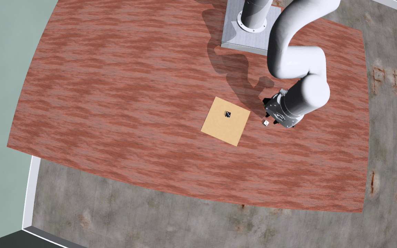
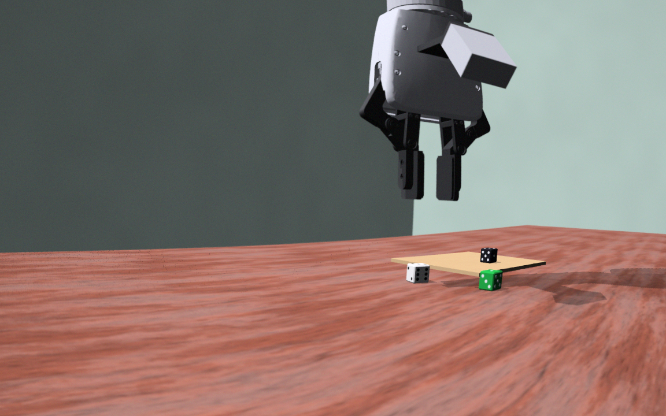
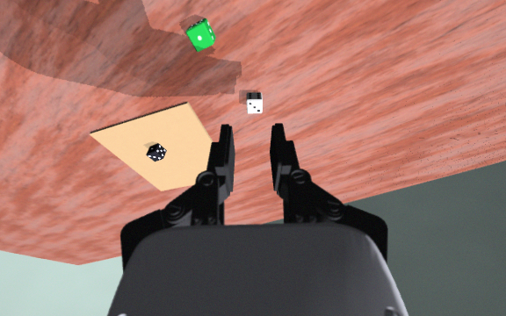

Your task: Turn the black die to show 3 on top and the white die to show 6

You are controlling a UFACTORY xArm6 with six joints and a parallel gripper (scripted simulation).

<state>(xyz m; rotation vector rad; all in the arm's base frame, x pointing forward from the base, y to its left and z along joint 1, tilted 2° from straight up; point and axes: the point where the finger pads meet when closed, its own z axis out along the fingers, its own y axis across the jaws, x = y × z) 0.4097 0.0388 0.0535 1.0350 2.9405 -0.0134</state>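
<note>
Hovering above white die (image 2: 417,272), gripper (image 2: 430,195) partly spread, empty; black die (image 2: 488,254) on mat (image 2: 444,262).

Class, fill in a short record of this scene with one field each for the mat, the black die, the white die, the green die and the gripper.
mat: tan square, flat on the table
black die: on the mat, top face showing three pips
white die: off the mat, on the table beside it
green die: off the mat, on the table
gripper: raised above the table, fingers partly closed, nothing between them
</note>
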